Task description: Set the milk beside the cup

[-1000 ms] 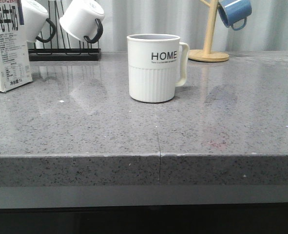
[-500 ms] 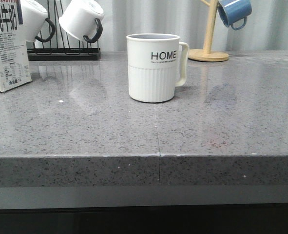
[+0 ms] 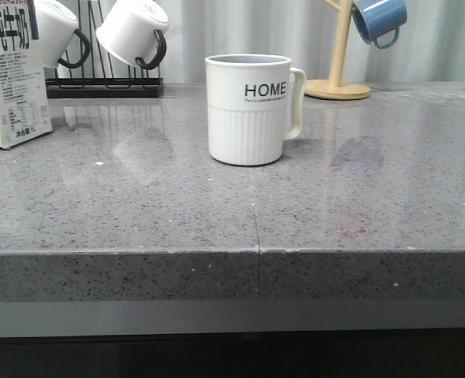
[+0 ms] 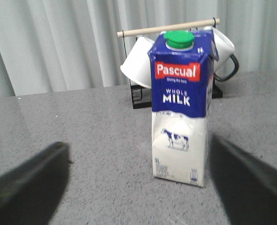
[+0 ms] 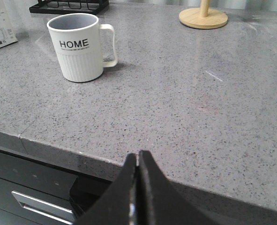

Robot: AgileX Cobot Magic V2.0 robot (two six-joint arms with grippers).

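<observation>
The milk carton [image 4: 179, 108], white with a dark blue top, green cap and a small cow picture, stands upright on the grey counter. In the front view it sits at the far left edge [image 3: 13, 79]. My left gripper [image 4: 140, 183] is open, its two dark fingers wide apart; the carton stands ahead, close to the right-hand finger [image 4: 248, 180], untouched. The cream "HOME" cup [image 3: 249, 109] stands mid-counter, handle to the right; it also shows in the right wrist view [image 5: 78, 46]. My right gripper [image 5: 138, 157] is shut and empty, over the counter's front edge.
A black rack [image 3: 105, 85] with white black-handled mugs [image 3: 130, 33] stands at the back left, just behind the carton. A wooden mug tree [image 3: 338, 79] with a blue mug [image 3: 378, 20] stands at the back right. The counter's front edge [image 3: 256, 252] drops to drawers below.
The front view shifts by a few pixels between frames; the carton and cup stay where they were. No arm enters that view.
</observation>
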